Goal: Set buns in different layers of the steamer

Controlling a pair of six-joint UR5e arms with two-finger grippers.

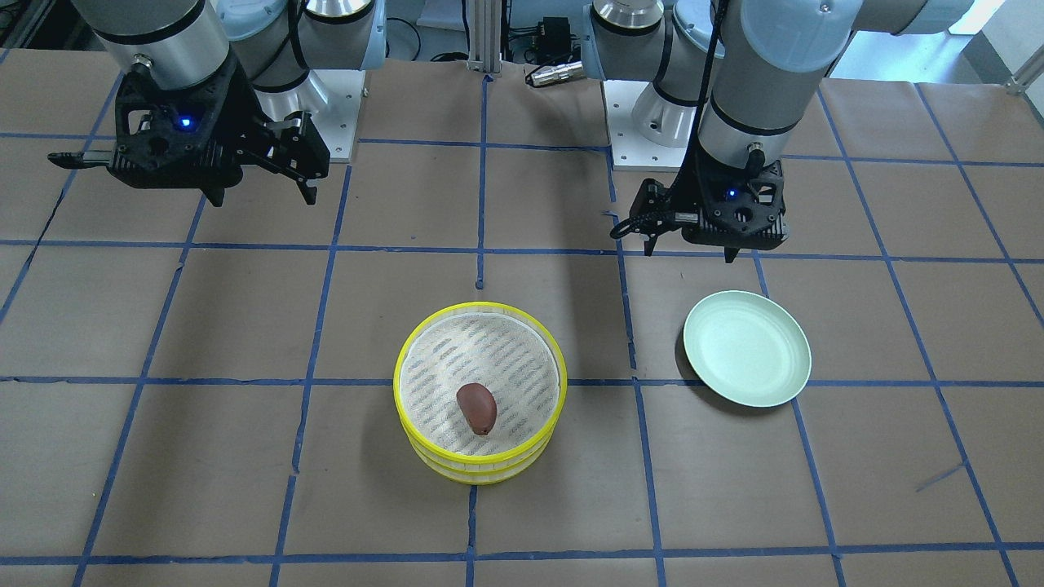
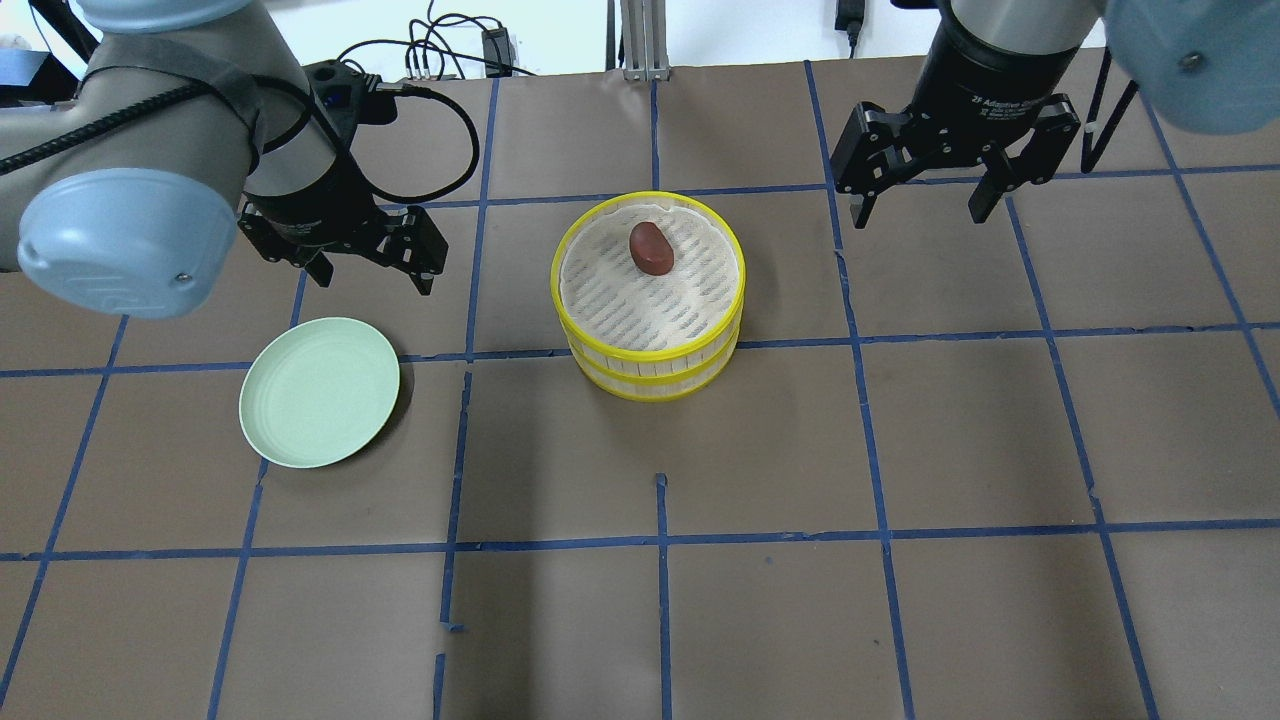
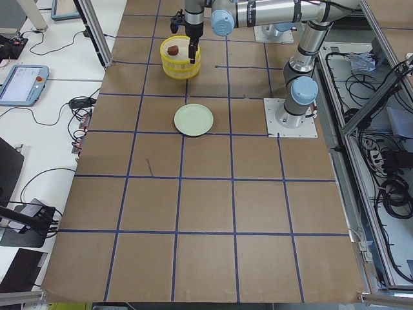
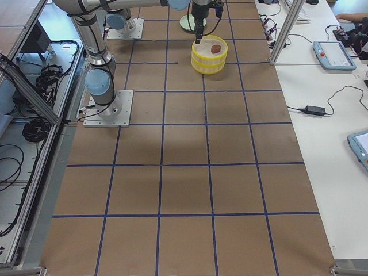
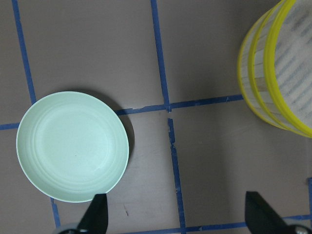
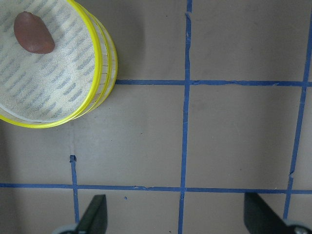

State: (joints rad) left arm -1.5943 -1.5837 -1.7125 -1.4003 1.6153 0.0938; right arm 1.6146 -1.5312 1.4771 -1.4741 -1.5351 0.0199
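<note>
Looks like the final step: brown bun (image 2: 651, 248) sits twd 12 o'clock on top layer (image 2: 553, 275), stacked on lower layer (image 2: 650, 395), white bun unseen (prob. inside below), L gripper (image 2: 375, 278) at stack's 9 and R gripper (image 2: 918, 213) at 2 both wide open, holding nothing, so next is just pull arms clear.

Floor of the lower steamer layer (image 2: 650, 378) is wholly covered by the upper layer (image 2: 620, 300); contents cannot be told. The left wrist view cuts the stack at its right edge. Wrist views show only fingertips of the left gripper (image 5: 178, 217) and right gripper (image 6: 178, 217)
</note>
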